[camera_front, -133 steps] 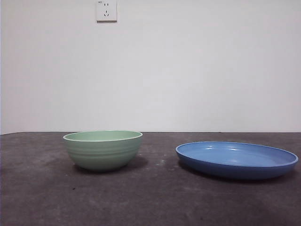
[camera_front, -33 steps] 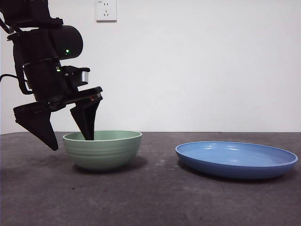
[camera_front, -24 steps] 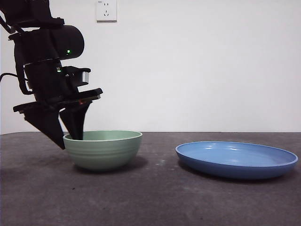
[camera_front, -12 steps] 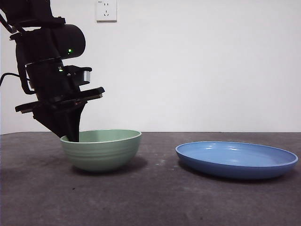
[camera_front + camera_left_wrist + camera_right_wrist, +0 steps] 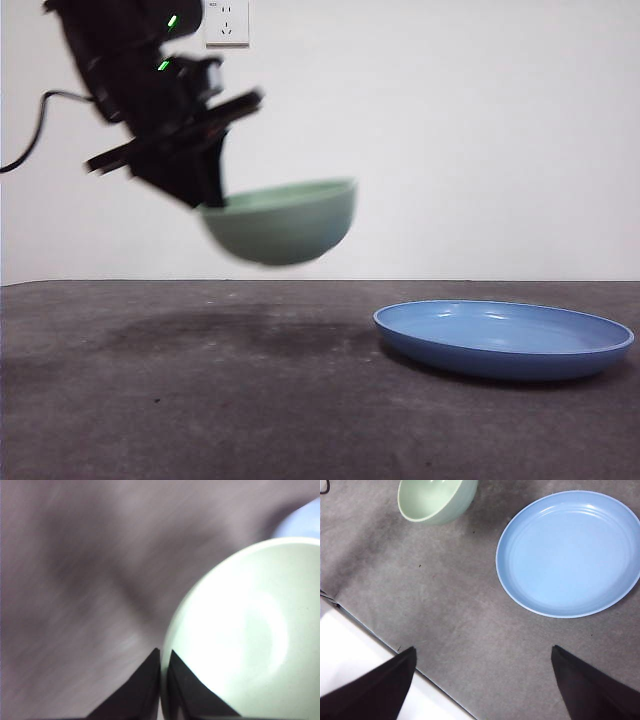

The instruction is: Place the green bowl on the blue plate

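Note:
The pale green bowl (image 5: 285, 220) hangs tilted in the air, well above the dark table and left of the blue plate (image 5: 503, 338). My left gripper (image 5: 208, 190) is shut on the bowl's left rim. In the left wrist view the jaws pinch the rim of the green bowl (image 5: 245, 630) at the left gripper (image 5: 163, 662), one jaw inside, one outside. The right wrist view shows the green bowl (image 5: 436, 500) and the blue plate (image 5: 570, 552) from above. My right gripper (image 5: 482, 672) stands open, high above the table near its edge.
A dark grey tabletop (image 5: 250, 400) runs under everything. A white wall with a socket (image 5: 227, 20) stands behind. The table's edge (image 5: 375, 635) and a white surface beyond it show in the right wrist view.
The left gripper has lifted the bowl off the table and carried it up and to the right, toward the plate. The bowl now tilts. The plate has not moved.

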